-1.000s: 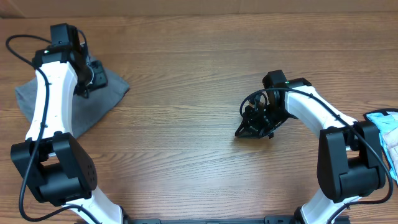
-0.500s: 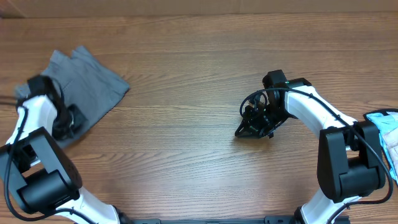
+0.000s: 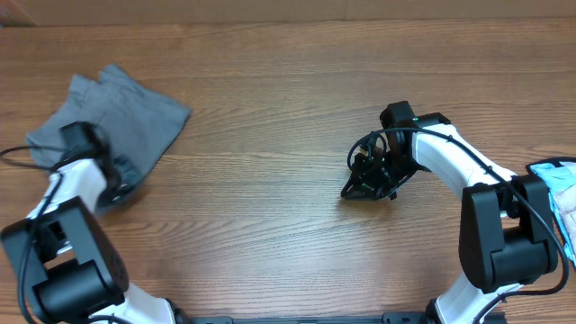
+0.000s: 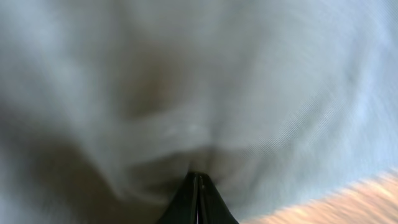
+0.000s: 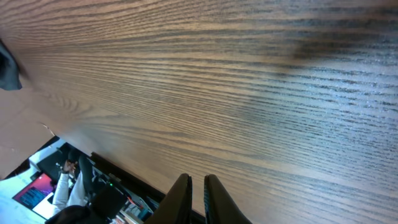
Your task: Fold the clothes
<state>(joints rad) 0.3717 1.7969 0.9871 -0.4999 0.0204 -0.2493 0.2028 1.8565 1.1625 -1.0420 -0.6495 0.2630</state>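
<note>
Left gripper (image 3: 120, 173) jaws clamped on shorts (image 3: 135, 117), far left of bench (image 3: 270, 243), likely to drag | right gripper (image 3: 367, 184) jaws together, parked mid-bench, empty

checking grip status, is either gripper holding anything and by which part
The left gripper is shut on the grey shorts, pinching a fold near their lower edge. The right gripper holds nothing, over bare table.

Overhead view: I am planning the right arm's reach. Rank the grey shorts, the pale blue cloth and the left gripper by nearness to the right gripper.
1. The pale blue cloth, at the right edge.
2. The grey shorts, far left; their right edge comes nearest.
3. The left gripper, on the shorts' lower right edge.

All measured from the right gripper.
</note>
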